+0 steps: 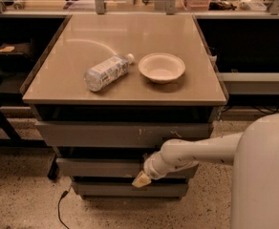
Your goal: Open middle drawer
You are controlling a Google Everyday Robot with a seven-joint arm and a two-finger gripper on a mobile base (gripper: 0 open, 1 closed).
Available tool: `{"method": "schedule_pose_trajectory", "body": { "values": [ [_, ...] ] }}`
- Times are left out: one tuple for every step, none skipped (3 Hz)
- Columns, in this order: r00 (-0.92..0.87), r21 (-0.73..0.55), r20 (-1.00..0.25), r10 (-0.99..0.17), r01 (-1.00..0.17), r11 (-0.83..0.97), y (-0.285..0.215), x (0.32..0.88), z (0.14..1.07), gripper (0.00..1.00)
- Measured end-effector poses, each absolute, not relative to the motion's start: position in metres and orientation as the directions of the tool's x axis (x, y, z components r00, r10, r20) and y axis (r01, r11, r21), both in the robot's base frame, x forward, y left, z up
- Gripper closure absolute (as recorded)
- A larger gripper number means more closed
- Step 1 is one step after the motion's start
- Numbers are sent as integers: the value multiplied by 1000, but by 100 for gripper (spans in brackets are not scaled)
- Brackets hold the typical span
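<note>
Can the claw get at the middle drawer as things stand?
Probably yes. The claw sits right at the lower edge of the middle drawer, near its centre, with nothing between them. The bottle and bowl lie up on the tabletop, out of the way.

Warm, yellowish light falls from above and leaves the scene moderately dim. The tabletop is the brightest surface, carrying a soft sheen and a pale curved reflection near its left half. The water bottle and the bowl cast short, soft shadows toward the viewer. Deep shadow sits under the tabletop's overhang and in the recesses on both sides. The middle drawer lies in shade, and the gripper, low against its front, catches light as a pale spot. The arm is lit along its top.
</note>
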State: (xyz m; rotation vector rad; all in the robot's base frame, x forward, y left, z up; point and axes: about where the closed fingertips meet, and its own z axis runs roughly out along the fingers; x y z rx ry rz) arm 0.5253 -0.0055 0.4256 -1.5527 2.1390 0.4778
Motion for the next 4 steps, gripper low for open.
{"method": "schedule_pose_trajectory", "body": {
  "values": [
    [-264,15,-546,-795,-952,306,-5,525,426,60],
    [-264,15,-546,-795,-952,306,-5,525,426,83],
    [-264,15,-546,-796,-952,306,-5,525,426,100],
    [-264,15,-546,-796,-952,306,-8,526,432,100]
  ]
}}
